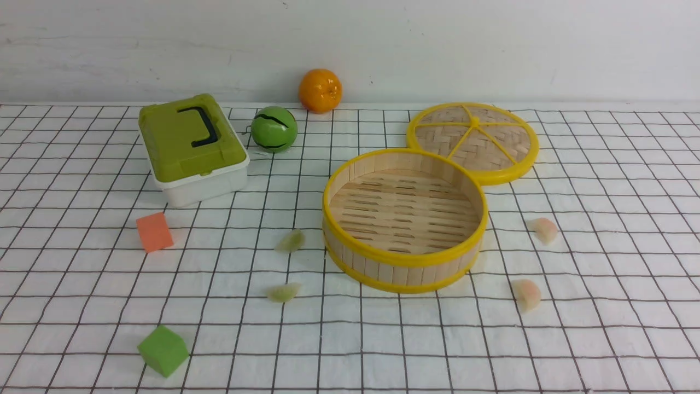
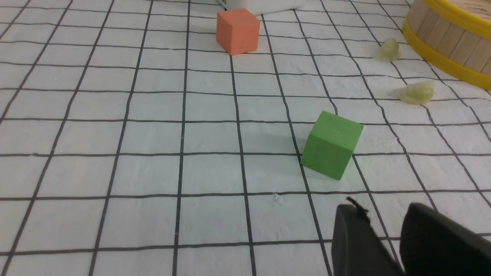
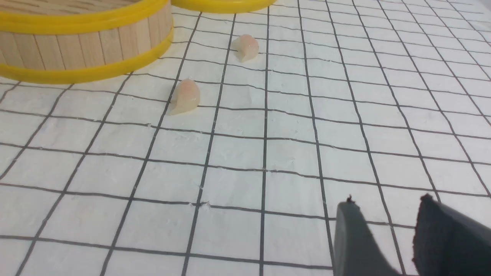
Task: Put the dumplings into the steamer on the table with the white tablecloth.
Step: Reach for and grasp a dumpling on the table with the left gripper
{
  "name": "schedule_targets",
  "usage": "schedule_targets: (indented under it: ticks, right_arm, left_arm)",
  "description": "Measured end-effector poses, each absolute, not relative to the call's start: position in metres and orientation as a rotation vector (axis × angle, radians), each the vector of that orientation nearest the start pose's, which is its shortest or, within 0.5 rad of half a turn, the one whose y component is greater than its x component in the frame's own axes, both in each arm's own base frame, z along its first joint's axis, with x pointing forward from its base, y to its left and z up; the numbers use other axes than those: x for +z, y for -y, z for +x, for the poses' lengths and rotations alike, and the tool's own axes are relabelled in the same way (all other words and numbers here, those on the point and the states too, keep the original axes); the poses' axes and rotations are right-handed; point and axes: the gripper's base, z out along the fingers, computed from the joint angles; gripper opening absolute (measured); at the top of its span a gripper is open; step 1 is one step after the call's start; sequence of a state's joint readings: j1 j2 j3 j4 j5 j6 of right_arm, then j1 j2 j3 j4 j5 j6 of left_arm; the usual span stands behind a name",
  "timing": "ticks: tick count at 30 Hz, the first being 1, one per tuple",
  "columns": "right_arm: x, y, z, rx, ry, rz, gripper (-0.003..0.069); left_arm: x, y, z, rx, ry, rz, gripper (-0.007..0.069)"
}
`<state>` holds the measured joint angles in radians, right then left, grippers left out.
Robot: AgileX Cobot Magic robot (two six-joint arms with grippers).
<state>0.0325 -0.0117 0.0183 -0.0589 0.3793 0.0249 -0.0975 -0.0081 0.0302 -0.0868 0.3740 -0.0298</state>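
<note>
Nearest, the left fingers (image 2: 356, 237) and the right fingers (image 3: 353, 237) each stand apart, gripping nothing, above the white tablecloth (image 1: 383, 339) on the desk (image 1: 601, 355), short of the steamer (image 1: 404, 268). Two green dumplings (image 1: 284, 293) lie on the cloth just left of the steamer and two pink dumplings (image 1: 526, 294) just right of it, all outside it. The lid (image 1: 473, 137) lies just behind the steamer's right side.

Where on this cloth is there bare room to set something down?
Bare: the near strip between the green cube and the nearer pink dumpling; the cloth right of both pink dumplings; the left edge beyond the orange cube. Crowded: around the steamer, with lid behind and green dumplings beside.
</note>
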Motion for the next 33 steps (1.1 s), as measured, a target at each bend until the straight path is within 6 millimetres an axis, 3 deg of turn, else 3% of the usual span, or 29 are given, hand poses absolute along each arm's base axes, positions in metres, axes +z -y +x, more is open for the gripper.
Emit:
schedule_targets:
  ticks: [33]
  right_arm:
    - [0.1736,0.0006,0.0523,-0.029,-1.868,-0.05,0.024]
  left_arm:
    - [0.1699,0.008,0.0522,-0.173,-1.883,0.01,0.022]
